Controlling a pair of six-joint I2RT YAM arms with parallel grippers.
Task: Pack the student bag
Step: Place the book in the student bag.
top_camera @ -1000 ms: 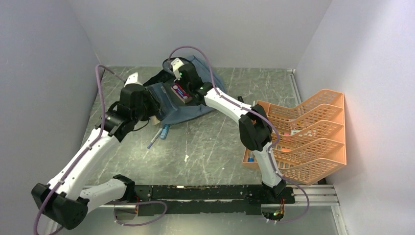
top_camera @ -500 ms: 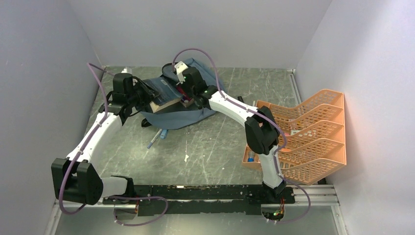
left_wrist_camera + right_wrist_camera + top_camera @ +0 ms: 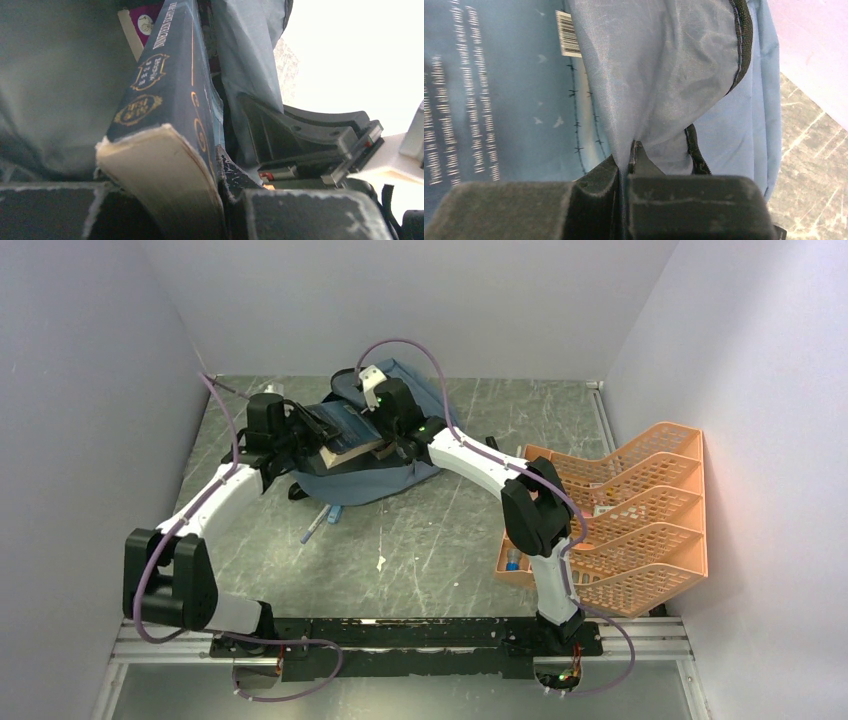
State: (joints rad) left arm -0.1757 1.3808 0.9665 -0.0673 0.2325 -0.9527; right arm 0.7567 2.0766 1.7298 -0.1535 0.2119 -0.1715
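While my left gripper (image 3: 167, 202) clamps the thick dark-blue book (image 3: 170, 85) by its cream page edge, my right gripper (image 3: 626, 172) is pinched tight on a fold of the student bag (image 3: 664, 75), at its pale lining. The bag lies at twelve o'clock on the table (image 3: 430, 540), with the book partly inside its mouth. An orange mesh tray (image 3: 660, 540) stands at three o'clock.
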